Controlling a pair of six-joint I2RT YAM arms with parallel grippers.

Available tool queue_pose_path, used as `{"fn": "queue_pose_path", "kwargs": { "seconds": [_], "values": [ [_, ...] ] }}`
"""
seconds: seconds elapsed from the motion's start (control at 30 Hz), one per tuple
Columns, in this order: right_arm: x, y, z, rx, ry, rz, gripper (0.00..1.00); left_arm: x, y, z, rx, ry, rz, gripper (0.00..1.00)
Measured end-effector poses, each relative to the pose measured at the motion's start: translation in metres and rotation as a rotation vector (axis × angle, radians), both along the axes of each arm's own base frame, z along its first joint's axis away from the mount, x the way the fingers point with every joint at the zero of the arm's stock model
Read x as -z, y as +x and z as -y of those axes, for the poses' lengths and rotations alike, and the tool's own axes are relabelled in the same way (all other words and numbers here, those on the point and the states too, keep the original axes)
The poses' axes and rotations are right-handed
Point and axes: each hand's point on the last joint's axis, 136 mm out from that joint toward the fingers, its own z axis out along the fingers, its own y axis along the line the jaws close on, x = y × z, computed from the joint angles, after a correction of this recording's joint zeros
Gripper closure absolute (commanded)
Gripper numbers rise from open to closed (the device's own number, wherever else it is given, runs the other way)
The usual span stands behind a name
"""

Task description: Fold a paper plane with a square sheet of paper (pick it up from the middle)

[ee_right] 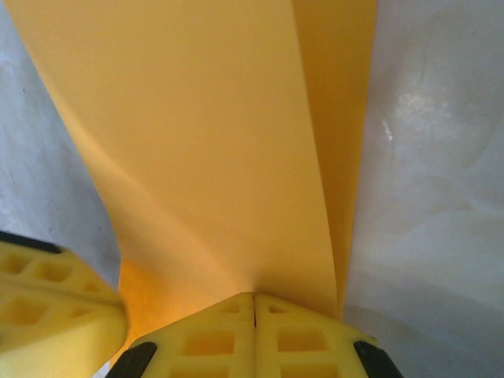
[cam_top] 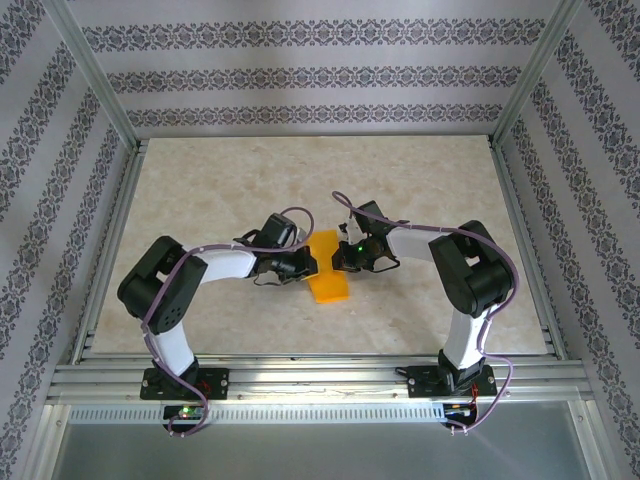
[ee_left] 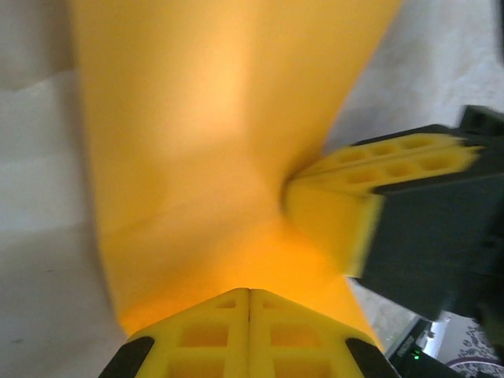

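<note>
Table [cam_top: 200, 300]: pale, marbled.
Sheet of paper [cam_top: 327, 270]: orange, at table centre, apparently folded lengthways into a narrow strip. It has no pointed nose, so most folds seem left to do.
Left gripper [cam_top: 305, 262], right gripper [cam_top: 341, 258]: each clamped on the paper from its own side.
Overhead gives the strip's outline; wrist cameras show both pinches and an overlapped layer.

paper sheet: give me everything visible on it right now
The paper is thin, plain orange-yellow and matte, with no print. From above it reads as a narrow strip near the middle of the table. The right wrist view shows a long fold along one edge. It buckles softly where it is pinched: the left jaws and right jaws, both shut, grip it from opposite sides. Whether its near end rests on the table I cannot tell.
</note>
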Motion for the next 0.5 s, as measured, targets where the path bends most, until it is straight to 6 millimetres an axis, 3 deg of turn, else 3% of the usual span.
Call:
{"fn": "queue_pose_path", "kwargs": {
  "seconds": [0.1,0.5],
  "values": [
    [0.0,0.0,0.0,0.004,0.0,-0.003,1.0,0.014,-0.008,-0.005,-0.001,0.023,-0.035,1.0],
    [0.001,-0.001,0.001,0.008,0.002,0.003,1.0,0.014,-0.009,-0.006,0.006,0.004,0.008,1.0]
  ]
}}
